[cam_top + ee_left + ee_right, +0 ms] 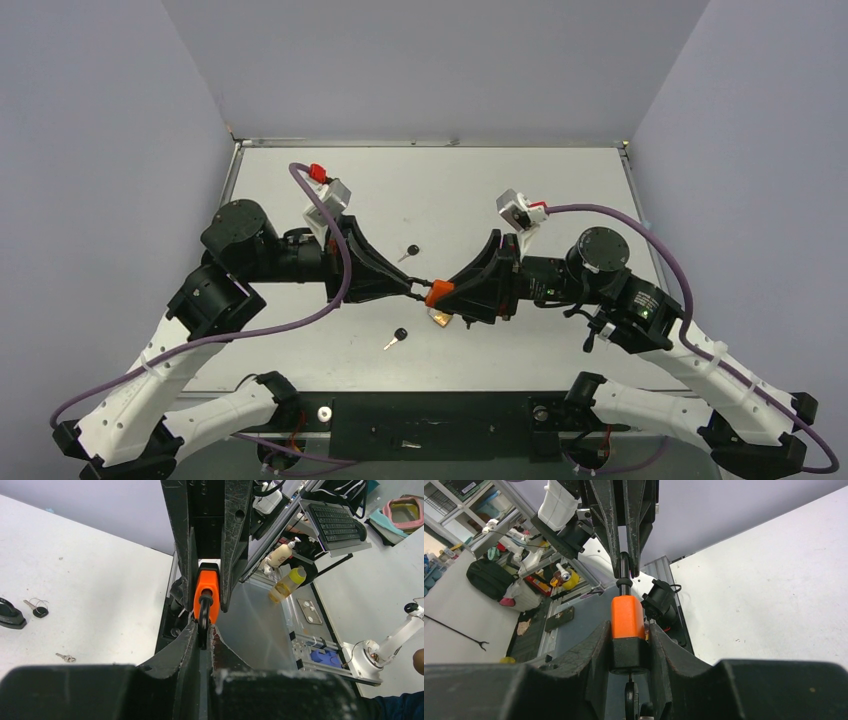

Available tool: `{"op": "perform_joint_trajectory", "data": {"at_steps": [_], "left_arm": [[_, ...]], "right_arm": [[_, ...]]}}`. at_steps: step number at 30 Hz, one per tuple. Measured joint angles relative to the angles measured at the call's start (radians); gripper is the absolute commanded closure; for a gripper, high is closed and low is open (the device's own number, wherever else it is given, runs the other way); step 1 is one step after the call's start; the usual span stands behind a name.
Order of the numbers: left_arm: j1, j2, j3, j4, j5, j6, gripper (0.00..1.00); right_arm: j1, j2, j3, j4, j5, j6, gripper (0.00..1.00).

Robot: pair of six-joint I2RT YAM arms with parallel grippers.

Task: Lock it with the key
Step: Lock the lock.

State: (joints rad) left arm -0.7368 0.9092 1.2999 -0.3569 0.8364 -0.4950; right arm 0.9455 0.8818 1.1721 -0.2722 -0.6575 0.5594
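Note:
An orange padlock (438,293) with a black base is held in the air between both grippers over the middle of the table. My left gripper (415,285) is shut on its black shackle (204,611), as the left wrist view (205,632) shows. My right gripper (458,297) is shut on the padlock body (627,616) at its black base (629,655). A black-headed key (629,696) sticks in the bottom of the lock. In the right wrist view the left gripper's fingers (606,530) come down from the top onto the shackle (624,571).
Two spare black-headed keys lie on the white table, one behind the grippers (411,250) and one in front (398,337). A brass padlock lies on the table below the lock. The table's metal rim (430,143) runs along the back.

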Motion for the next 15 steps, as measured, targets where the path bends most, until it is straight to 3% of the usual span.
{"op": "perform_joint_trajectory", "data": {"at_steps": [15], "left_arm": [[-0.154,-0.002,-0.021,0.002,-0.192,0.02,1.0]], "right_arm": [[0.061,-0.006,0.029,-0.062,0.124,-0.014,1.0]]}}
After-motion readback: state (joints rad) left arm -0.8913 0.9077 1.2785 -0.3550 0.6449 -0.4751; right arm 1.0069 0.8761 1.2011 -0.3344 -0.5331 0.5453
